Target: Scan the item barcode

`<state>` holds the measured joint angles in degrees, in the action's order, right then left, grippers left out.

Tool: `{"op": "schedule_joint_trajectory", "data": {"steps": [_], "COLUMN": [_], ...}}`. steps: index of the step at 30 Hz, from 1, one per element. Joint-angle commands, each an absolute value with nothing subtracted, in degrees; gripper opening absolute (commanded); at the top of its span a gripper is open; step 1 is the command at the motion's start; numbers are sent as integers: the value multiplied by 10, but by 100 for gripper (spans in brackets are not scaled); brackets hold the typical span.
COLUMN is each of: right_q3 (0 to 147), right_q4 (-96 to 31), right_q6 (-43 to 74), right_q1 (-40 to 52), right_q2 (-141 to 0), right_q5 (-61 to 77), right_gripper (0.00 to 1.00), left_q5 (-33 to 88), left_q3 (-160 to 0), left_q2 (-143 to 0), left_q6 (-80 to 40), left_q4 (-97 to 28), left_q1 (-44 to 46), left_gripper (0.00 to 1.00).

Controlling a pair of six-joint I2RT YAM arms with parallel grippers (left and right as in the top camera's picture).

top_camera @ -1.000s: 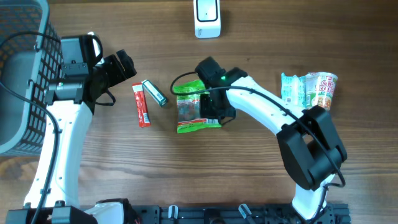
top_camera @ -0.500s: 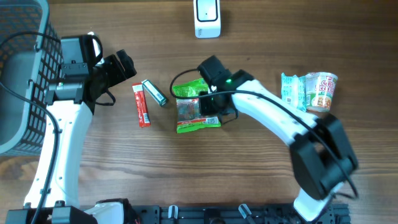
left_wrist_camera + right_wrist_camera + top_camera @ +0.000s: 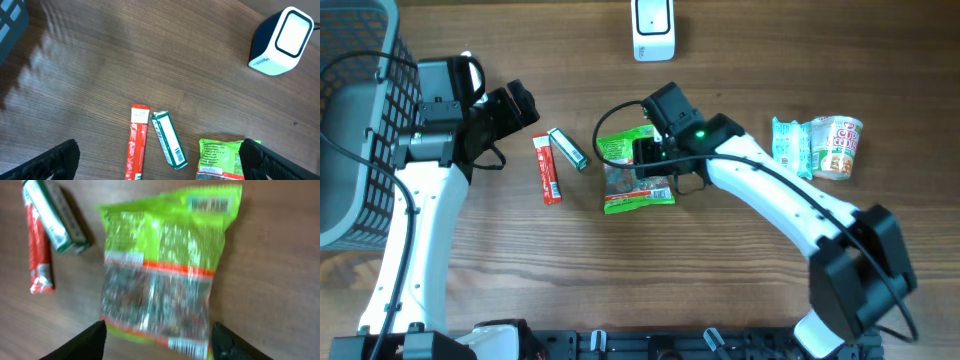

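Note:
A green snack bag (image 3: 622, 188) lies flat on the wooden table, its barcode (image 3: 207, 203) facing up on the top edge. My right gripper (image 3: 652, 160) hovers over it, open, with the bag (image 3: 162, 275) below and between the two fingers (image 3: 82, 342), which are clear of it. The white scanner (image 3: 653, 27) stands at the back centre. My left gripper (image 3: 517, 107) is wide open to the left with nothing in it; in its wrist view the left gripper (image 3: 161, 169) looks down on the bag (image 3: 222, 159) and the scanner (image 3: 280, 39).
A red stick pack (image 3: 548, 168) and a green-and-white box (image 3: 567, 148) lie left of the bag. A cup of noodles (image 3: 837, 146) and a teal packet (image 3: 787, 144) lie at the right. A grey basket (image 3: 350, 130) stands at the left edge.
My right gripper has gone from shut to open, letting go of the green bag, and has drawn back towards the far side. The left arm has not moved.

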<state>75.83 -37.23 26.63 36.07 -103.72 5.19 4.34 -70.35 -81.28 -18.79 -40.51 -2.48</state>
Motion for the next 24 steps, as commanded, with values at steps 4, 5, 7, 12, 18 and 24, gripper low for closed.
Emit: {"op": "schedule_joint_trajectory", "data": {"steps": [4,5,7,12,18,24], "right_q3": [752,752,752,752,754,754], "right_q4": [-316,-319,-327,-347,-413,-421], "right_q6": [247,250,258,259,291,300], "right_q1": [361,360,355,333,305,295], "right_q2": [-1120,-1129,-1146,-1168,-1106,-1044], "right_q5": [25,26,27,88,35,51], "right_gripper": [68,69,67,31,29,87], "left_q5": [40,40,40,40,40,40], "left_q3": [-705,-705,-705,-705,-705,-705], "left_q2": [-814,-814,-814,-814,-814,-814], "left_q6": [-185,-185,-185,-184,-185,-185], "left_q4": [-404,-404,-404,-404,-404,-404], "left_q1": [-27,-27,-27,-27,-27,-27], "left_gripper": [100,100,100,100,100,100]}}
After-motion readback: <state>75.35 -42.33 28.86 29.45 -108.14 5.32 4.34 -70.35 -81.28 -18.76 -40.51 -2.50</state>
